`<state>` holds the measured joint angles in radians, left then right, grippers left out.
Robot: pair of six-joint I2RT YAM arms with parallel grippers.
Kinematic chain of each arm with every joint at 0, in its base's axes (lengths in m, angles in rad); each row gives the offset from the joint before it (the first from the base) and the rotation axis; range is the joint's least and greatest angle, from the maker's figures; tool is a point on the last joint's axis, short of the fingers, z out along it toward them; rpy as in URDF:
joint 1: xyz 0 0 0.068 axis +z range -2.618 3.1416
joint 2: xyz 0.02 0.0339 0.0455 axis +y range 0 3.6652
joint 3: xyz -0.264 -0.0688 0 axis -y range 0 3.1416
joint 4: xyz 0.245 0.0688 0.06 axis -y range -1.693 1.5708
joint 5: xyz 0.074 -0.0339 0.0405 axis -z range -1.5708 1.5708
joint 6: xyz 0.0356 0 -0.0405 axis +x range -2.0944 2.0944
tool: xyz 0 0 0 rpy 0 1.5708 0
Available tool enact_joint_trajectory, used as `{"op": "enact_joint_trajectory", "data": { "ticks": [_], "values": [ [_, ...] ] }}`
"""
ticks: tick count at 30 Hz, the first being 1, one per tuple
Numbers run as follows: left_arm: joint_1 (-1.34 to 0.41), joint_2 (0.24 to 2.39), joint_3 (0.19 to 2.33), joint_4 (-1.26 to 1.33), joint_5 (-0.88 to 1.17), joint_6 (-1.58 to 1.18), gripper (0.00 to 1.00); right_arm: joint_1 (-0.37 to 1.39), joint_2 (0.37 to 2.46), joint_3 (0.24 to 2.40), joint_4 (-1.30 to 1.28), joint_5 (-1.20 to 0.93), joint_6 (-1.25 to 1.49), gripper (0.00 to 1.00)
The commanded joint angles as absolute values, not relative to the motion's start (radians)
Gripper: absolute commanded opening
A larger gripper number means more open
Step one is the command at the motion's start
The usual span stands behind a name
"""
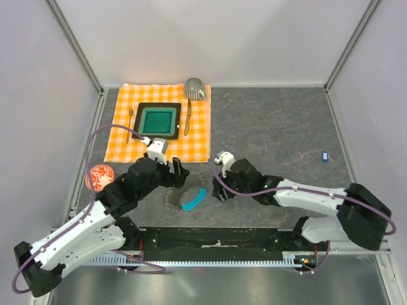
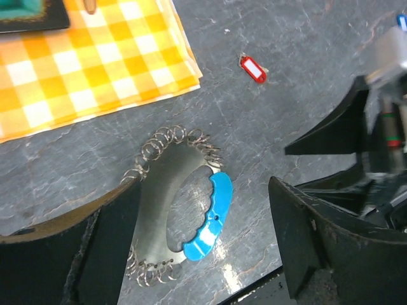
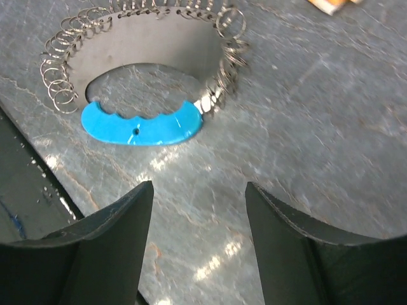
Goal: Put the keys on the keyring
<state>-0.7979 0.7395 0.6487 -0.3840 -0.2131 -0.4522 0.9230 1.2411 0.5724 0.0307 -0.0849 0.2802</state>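
The keyring (image 1: pixel 180 196), a curved metal plate edged with small rings, with a light-blue handle (image 1: pixel 194 201), lies on the grey table near the front edge. My left gripper (image 1: pixel 179 178) is open and empty; in the left wrist view the ring (image 2: pixel 166 190) lies between its spread fingers (image 2: pixel 76 254). My right gripper (image 1: pixel 215 189) is open and empty just right of the ring, which shows beyond its fingertips (image 3: pixel 143 54). The red-tagged key (image 2: pixel 252 68) lies on the table past the ring; the top view hides it. The blue-tagged key (image 1: pixel 325 155) lies far right.
An orange checked cloth (image 1: pixel 198 143) at the back left carries a green dish on a black mat (image 1: pixel 158 119), a fork (image 1: pixel 130 124) and a knife (image 1: pixel 187 117). A metal cup (image 1: pixel 194 88) stands behind. A red-patterned saucer (image 1: pixel 101 177) sits at the left.
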Motion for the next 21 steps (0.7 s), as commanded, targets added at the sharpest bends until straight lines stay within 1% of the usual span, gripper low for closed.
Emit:
{"op": "enact_joint_trajectory", "data": {
  "ticks": [1, 2, 4, 5, 8, 12, 18, 21],
  "values": [
    [-0.796, 0.649, 0.686, -0.514, -0.296, -0.534, 0.88, 0.998, 1.382, 0.702, 0.060, 0.034, 0.249, 0.66],
    [-0.796, 0.635, 0.690, -0.529, -0.298, -0.535, 0.89, 1.011, 1.437, 0.721, 0.052, 0.049, 0.247, 0.59],
    [-0.796, 0.608, 0.699, -0.549, -0.287, -0.537, 0.89, 1.041, 1.507, 0.776, 0.043, 0.098, 0.245, 0.53],
    [-0.796, 0.589, 0.719, -0.563, -0.282, -0.534, 0.89, 1.049, 1.525, 0.793, 0.029, 0.115, 0.247, 0.47],
    [-0.796, 0.557, 0.764, -0.641, -0.291, -0.512, 0.89, 1.060, 1.584, 0.847, 0.005, 0.158, 0.250, 0.40],
    [-0.796, 0.516, 0.779, -0.699, -0.324, -0.480, 0.90, 1.060, 1.641, 0.908, -0.034, 0.198, 0.253, 0.37],
    [-0.795, 0.488, 0.776, -0.707, -0.360, -0.472, 0.90, 1.062, 1.709, 0.962, -0.061, 0.225, 0.261, 0.35],
    [-0.793, 0.480, 0.772, -0.709, -0.365, -0.472, 0.90, 1.062, 1.730, 0.977, -0.067, 0.222, 0.259, 0.31]
  ]
}}
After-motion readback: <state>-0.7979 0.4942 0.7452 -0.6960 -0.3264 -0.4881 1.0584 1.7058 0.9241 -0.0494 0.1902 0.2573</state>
